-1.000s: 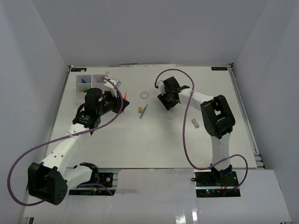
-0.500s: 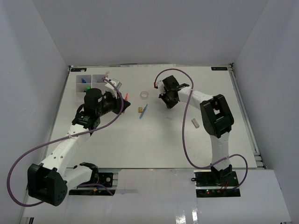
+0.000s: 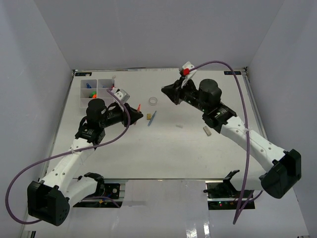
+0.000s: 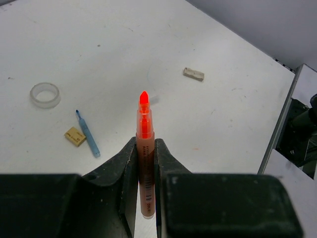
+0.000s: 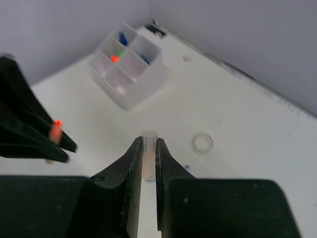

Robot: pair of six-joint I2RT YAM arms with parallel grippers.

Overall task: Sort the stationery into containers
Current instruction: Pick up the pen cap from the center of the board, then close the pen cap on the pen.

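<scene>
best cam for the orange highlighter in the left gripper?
Left wrist: the orange highlighter sits centred and sharp, barrel clamped in the left gripper, orange end sticking out. Top external shows only a tiny orange tip beyond the gripper. Right wrist catches it as a blurred orange spot.

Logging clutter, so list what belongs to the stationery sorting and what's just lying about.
Job: orange plastic highlighter; clear tape ring; thin blue pen; small brass-coloured block; white block eraser; small clear tube; translucent white six-compartment organiser tray.
Lying about: purple arm cables.
</scene>
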